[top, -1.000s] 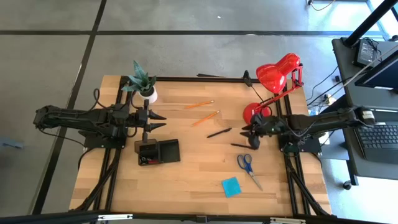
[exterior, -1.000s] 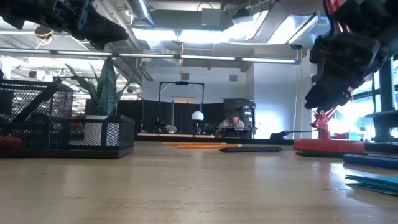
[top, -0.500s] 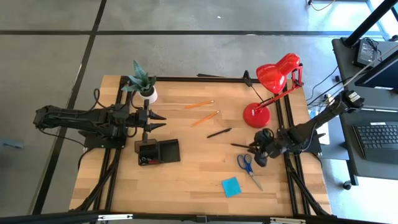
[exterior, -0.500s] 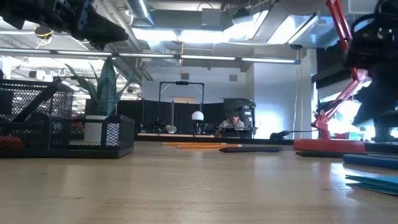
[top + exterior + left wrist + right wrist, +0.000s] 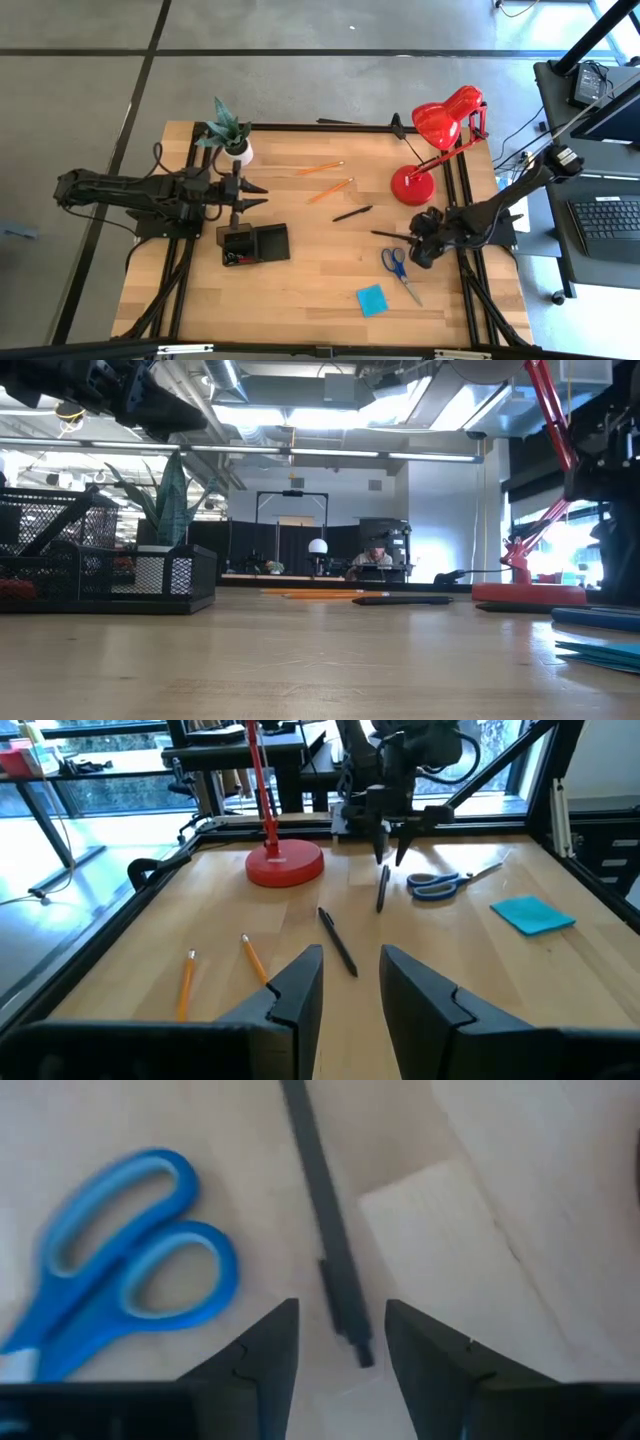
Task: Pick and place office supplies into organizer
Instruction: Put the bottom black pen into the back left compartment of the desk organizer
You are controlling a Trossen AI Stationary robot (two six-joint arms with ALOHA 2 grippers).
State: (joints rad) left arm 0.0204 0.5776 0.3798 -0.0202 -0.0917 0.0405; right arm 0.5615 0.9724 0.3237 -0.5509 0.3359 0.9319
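My right gripper point(image 5: 413, 241) points down, open, over one end of a black pen point(image 5: 322, 1210); its fingertips stand on either side of that end point(image 5: 352, 1335) without touching. Blue-handled scissors point(image 5: 397, 266) lie just beside it. A second black pen point(image 5: 352, 213), two orange pencils point(image 5: 320, 168) point(image 5: 330, 190) and a blue sticky-note pad point(image 5: 371, 299) lie loose on the table. The black organizer point(image 5: 253, 243) sits left of centre with a small red piece point(image 5: 232, 260) in one compartment. My left gripper point(image 5: 250, 195) waits open, level, just beyond the organizer's far side.
A red desk lamp point(image 5: 440, 130) stands at the far right, its base point(image 5: 411, 184) close behind my right arm. A potted plant point(image 5: 228, 130) stands at the far left corner. Bare wood spreads between the organizer and the pens. Black frame rails run along the table's sides.
My right gripper has moved from beside the lamp base toward the table's near edge and down, tipping from a slant to pointing more steeply down over the pen next to the scissors. In the last half second it has barely shifted. The left arm has kept still.
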